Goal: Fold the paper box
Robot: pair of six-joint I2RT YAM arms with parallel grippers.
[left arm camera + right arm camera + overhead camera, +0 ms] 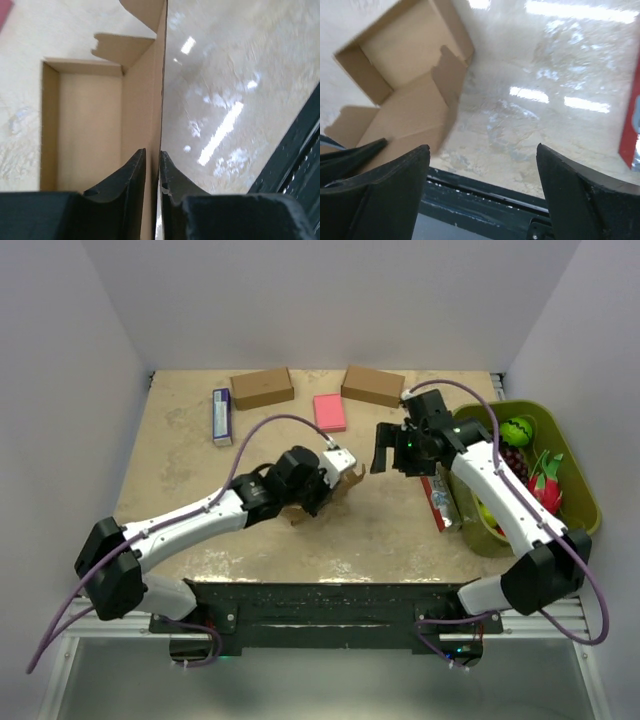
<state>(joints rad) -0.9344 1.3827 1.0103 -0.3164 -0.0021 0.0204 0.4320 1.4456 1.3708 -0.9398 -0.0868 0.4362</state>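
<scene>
The left end effector [152,167] pinches one wall of the paper box [90,125], and the right end effector [482,150], spread apart, seems to hover beside it.

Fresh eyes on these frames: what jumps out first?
First, the left hand at the centre of the table, pinched shut on an upright wall of the half-folded paper box, whose tray is open and flaps are loose. Next, the right hand hangs wide open just right of the box, holding nothing. Then the green bin of colourful fruit-like items at the right edge.
</scene>
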